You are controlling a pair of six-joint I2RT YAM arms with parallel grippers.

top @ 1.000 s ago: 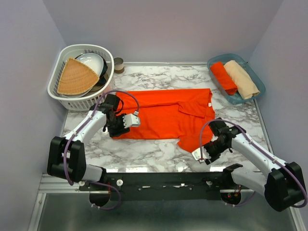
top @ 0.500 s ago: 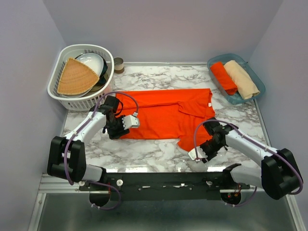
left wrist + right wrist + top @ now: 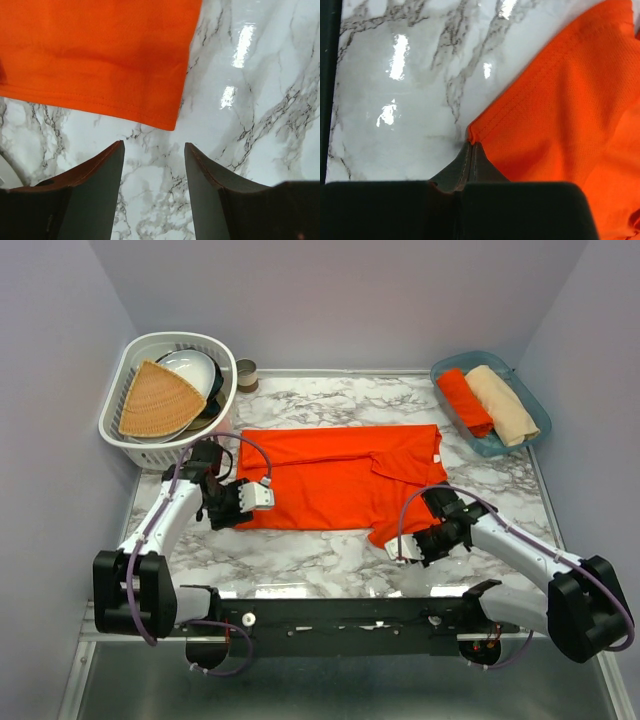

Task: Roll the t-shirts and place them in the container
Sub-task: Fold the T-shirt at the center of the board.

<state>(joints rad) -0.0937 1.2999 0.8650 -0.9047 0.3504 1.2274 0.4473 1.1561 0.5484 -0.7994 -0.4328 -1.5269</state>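
An orange-red t-shirt (image 3: 340,475) lies spread flat on the marble table (image 3: 300,560), its white neck label at the right end. My left gripper (image 3: 259,498) stands open at the shirt's left end. In the left wrist view its fingers (image 3: 154,145) frame bare marble just short of a hemmed corner of the t-shirt (image 3: 100,55). My right gripper (image 3: 396,548) sits at the shirt's near right corner. Seen from the right wrist, it (image 3: 472,144) is shut, with the puckered corner of the t-shirt (image 3: 570,100) pinched at its tips.
A white basket (image 3: 120,425) at the back left holds a tan woven mat (image 3: 155,400) and bowls. A small can (image 3: 246,373) stands beside it. A blue bin (image 3: 535,405) at the back right holds a rolled orange-red cloth (image 3: 464,400) and a rolled beige one (image 3: 502,405).
My left arm drew back to the left, off the shirt, and opened slightly wider. My right gripper came down to the shirt's near corner and shut on it.
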